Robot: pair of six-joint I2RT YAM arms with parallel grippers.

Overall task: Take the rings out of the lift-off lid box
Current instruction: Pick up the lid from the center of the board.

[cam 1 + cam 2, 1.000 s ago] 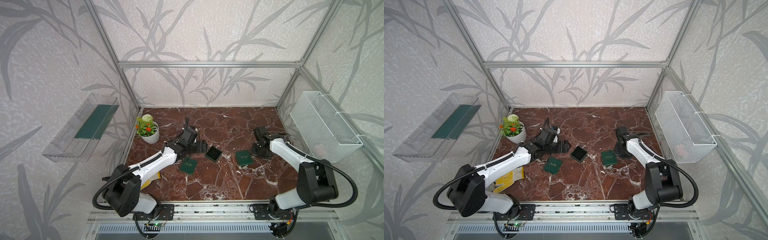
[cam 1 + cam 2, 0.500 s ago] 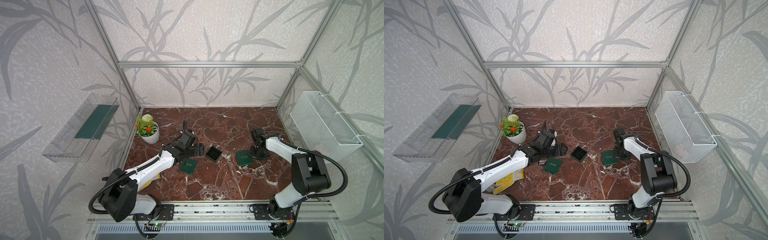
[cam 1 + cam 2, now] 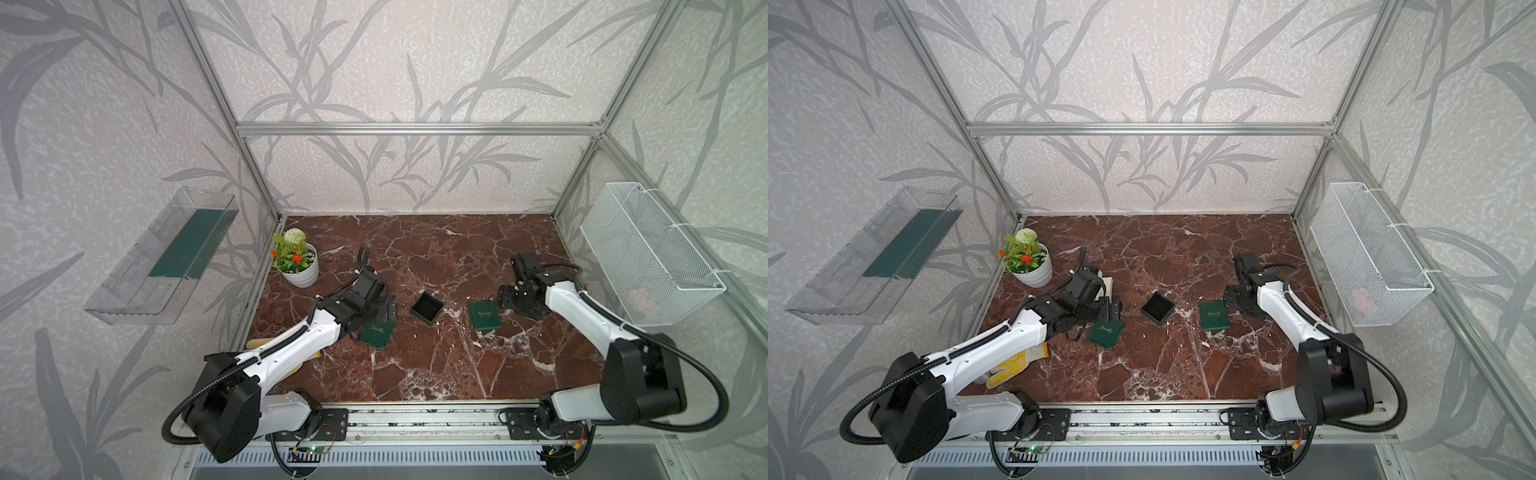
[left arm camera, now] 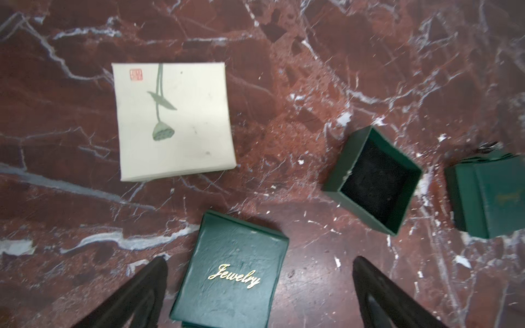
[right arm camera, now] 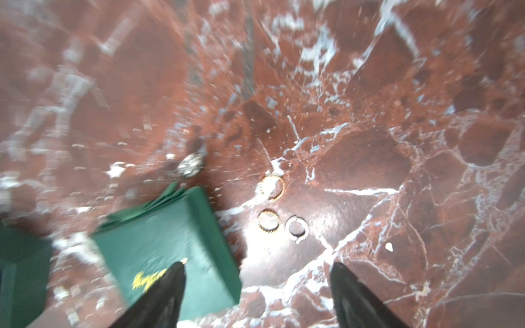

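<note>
Open green box [image 3: 1158,307] mid-table, lettered green boxes [image 3: 1214,316] flanking — flowerpot [image 3: 1036,275] beyond

White ceramic pot of orange flowers [image 3: 306,277] stands mid-left; white wire-mesh basket [image 3: 636,249] hangs at right edge.

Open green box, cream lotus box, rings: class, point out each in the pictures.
Open green box [image 4: 375,181], left wrist view, on its dark lining.
Cream lotus box [image 4: 181,125], left wrist view, middle of lid.
Rings [image 5: 268,221], right wrist view, centre of one hoop.
</note>
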